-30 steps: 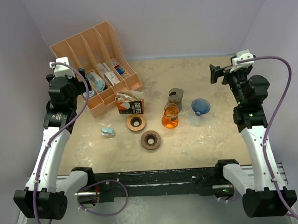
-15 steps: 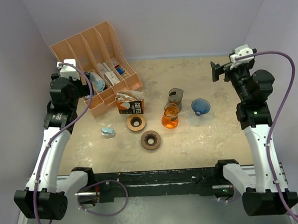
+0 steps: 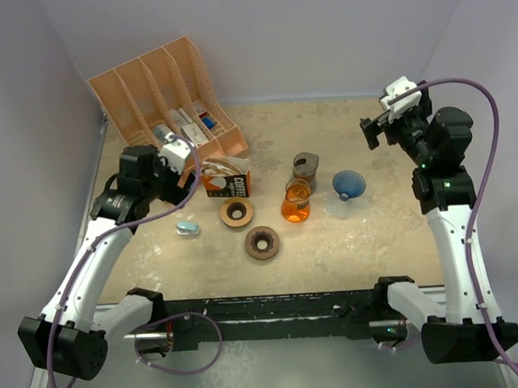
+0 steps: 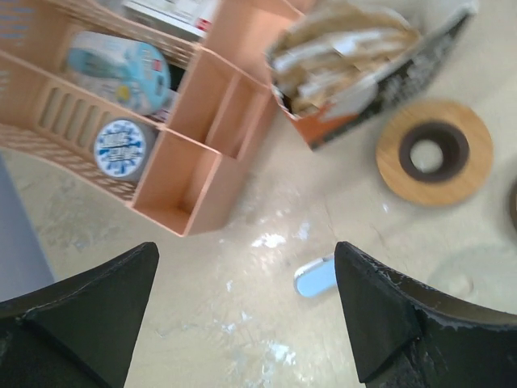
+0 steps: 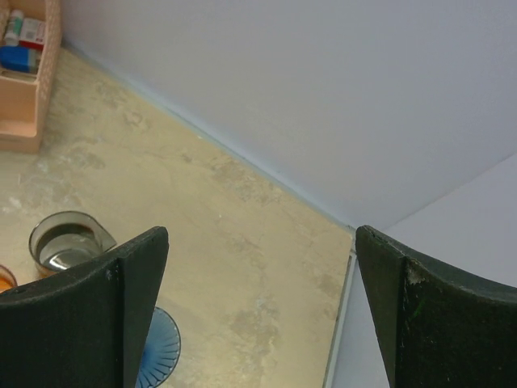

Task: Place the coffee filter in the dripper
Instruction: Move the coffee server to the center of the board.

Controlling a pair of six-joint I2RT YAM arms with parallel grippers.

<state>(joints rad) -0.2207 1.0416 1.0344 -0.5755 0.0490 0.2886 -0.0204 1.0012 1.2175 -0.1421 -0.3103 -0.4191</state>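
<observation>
Left hand point(image 4: 246, 283) wide open, holding nothing, hovering just short of the filter box point(image 4: 367, 81). The filters point(image 4: 347, 44) look crumpled together, so I can't tell single edges. Risk: it pinches several or tips the box. Dripper point(image 3: 348, 185) is well off to its right, near the open, empty right hand point(image 5: 258, 299).

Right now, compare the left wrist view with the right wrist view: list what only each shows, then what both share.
Left wrist only: the open coffee filter box, a wooden ring and a small light-blue object on the table. Right wrist only: the blue dripper and a grey glass jug. Both: the peach organizer, the tabletop, a wall, and an open gripper of its own, left gripper and right gripper.
</observation>
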